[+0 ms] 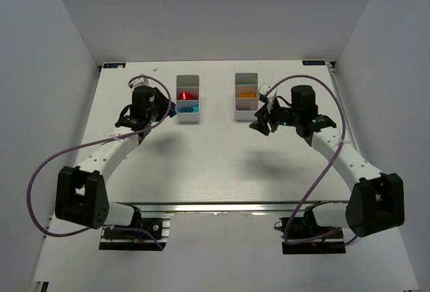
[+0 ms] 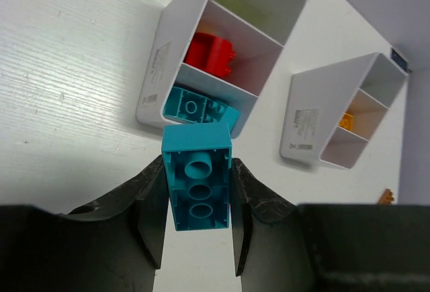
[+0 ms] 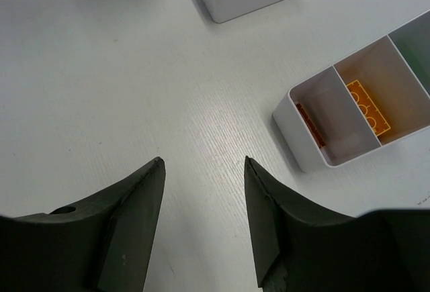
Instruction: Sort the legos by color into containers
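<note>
My left gripper (image 2: pixel 198 164) is shut on a teal-blue lego brick (image 2: pixel 198 184), studs away from the camera, held just short of the left white container (image 2: pixel 160 64). That container's near compartment holds another teal brick (image 2: pixel 193 108) and its middle one a red brick (image 2: pixel 209 54). In the top view the left gripper (image 1: pixel 168 107) sits beside this container (image 1: pixel 188 119). My right gripper (image 3: pixel 203 161) is open over bare table, near the right container (image 3: pixel 299 131), which holds an orange brick (image 3: pixel 367 107) and a darker orange-red brick (image 3: pixel 310 125).
The two containers (image 1: pixel 246 114) stand side by side at the back of the white table, with a gap between them. A small orange piece (image 2: pixel 385 197) lies on the table to the right of the right container. White walls enclose the table.
</note>
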{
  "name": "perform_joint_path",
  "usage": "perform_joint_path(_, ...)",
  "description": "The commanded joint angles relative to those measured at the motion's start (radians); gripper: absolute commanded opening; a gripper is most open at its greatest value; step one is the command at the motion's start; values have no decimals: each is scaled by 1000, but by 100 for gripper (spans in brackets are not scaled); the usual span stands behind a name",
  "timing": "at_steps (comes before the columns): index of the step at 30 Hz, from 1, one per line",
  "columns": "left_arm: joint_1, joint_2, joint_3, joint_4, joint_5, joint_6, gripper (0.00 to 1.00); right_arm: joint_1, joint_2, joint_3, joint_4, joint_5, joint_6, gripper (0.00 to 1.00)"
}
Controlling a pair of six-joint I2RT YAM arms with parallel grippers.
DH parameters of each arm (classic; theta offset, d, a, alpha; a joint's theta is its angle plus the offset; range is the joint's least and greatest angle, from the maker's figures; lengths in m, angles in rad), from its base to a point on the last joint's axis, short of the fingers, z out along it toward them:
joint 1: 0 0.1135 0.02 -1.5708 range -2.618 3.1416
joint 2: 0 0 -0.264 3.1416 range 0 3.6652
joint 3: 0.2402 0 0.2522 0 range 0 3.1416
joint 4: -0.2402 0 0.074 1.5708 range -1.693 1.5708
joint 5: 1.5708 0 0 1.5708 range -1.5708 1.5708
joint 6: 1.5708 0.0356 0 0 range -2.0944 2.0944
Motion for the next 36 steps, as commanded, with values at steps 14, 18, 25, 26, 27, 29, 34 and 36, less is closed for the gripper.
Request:
perform_joint_path(14,-264,207,151,207,-493,199,9,-7,-53,-40,-25,26,-21,57)
perform_joint_path(18,-269,222,88,358,-508,255,8,-7,-49,-45,-25,23,-22,57)
perform_joint_path(25,-269,268,48,509,-474,287,7,-8,-39,-51,-29,24,-39,57)
perform_joint_path(26,-269,289,53,508,-474,298,7,-7,-39,-51,-29,24,-39,58)
perform_joint_path(27,-269,297,59,505,-474,301,7,-7,-36,-51,-31,24,-39,58)
perform_joint_path(29,-269,313,62,511,-470,315,7,-8,-38,-51,-29,23,-41,58)
perform_joint_path(34,-269,360,73,505,-494,336,8,-7,-38,-53,-31,26,-44,58)
perform_joint_path(36,-267,374,70,506,-504,341,8,-8,-39,-54,-31,27,-45,58)
